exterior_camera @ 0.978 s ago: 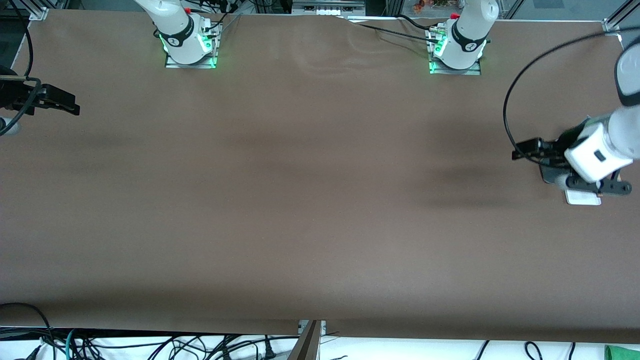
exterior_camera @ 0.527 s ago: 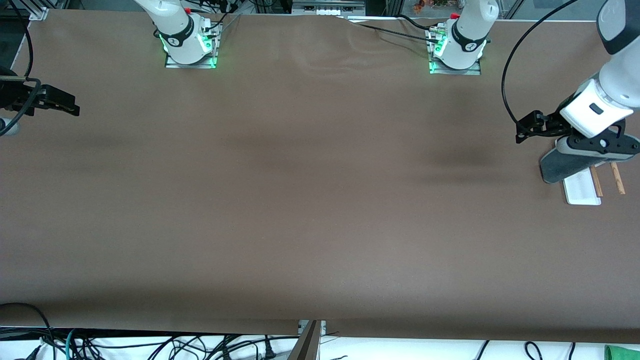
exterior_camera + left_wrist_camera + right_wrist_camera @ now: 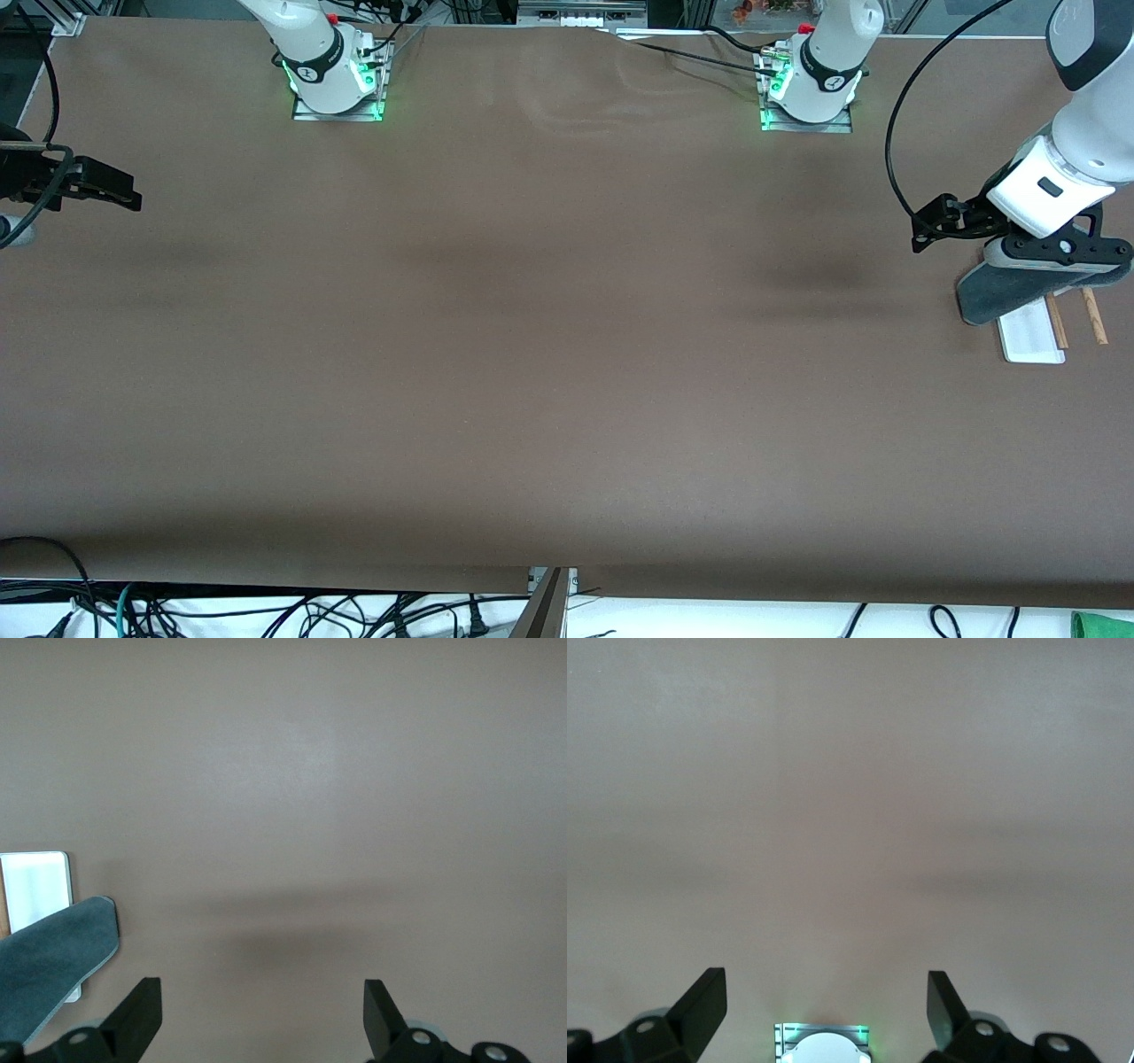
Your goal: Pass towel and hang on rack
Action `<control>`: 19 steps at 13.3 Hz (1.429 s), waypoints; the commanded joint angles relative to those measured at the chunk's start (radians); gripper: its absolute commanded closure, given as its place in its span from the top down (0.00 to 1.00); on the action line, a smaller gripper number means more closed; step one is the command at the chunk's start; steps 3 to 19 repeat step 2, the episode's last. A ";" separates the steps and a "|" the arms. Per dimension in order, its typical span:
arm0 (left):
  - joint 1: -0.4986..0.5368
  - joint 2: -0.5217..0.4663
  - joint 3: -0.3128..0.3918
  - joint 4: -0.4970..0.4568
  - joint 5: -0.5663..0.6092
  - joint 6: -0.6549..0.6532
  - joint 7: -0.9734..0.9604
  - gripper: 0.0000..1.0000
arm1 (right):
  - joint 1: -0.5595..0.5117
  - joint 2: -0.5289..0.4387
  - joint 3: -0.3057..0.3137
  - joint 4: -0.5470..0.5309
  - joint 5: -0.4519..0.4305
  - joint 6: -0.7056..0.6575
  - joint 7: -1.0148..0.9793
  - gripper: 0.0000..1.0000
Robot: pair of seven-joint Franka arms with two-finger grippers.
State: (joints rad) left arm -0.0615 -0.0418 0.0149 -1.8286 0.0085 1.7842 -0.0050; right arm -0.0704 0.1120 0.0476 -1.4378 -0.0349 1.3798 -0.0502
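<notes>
The dark grey towel (image 3: 1001, 297) lies draped over the top of the rack, near the left arm's end of the table. The rack's white base (image 3: 1032, 344) and two brown rods (image 3: 1056, 323) show below the towel. My left gripper (image 3: 1059, 255) is open and empty, in the air high over the table, to the side of the towel and rack, apart from them. In the left wrist view the towel (image 3: 49, 966) and the white base (image 3: 35, 890) sit beside the open left gripper (image 3: 263, 1019). My right gripper (image 3: 111, 186) waits open and empty at the right arm's end; it also shows in its wrist view (image 3: 824, 992).
The brown table (image 3: 549, 354) carries only the rack. The arm bases (image 3: 337, 80) stand along its edge farthest from the front camera. A black cable (image 3: 895, 168) loops beside the left wrist. The right arm's base (image 3: 822, 1045) shows in the right wrist view.
My left gripper has drawn back a little, with the towel still hanging on the rack. The rods, hidden before, now show. The right arm has not moved.
</notes>
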 commanded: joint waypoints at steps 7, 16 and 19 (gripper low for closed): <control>-0.012 -0.018 0.011 -0.018 0.015 0.014 -0.010 1.00 | 0.004 0.009 -0.002 0.027 -0.008 -0.007 -0.014 1.00; -0.012 -0.018 0.011 -0.018 0.015 0.014 -0.010 1.00 | 0.004 0.009 -0.002 0.027 -0.008 -0.007 -0.014 1.00; -0.012 -0.018 0.011 -0.018 0.015 0.014 -0.010 1.00 | 0.004 0.009 -0.002 0.027 -0.008 -0.007 -0.014 1.00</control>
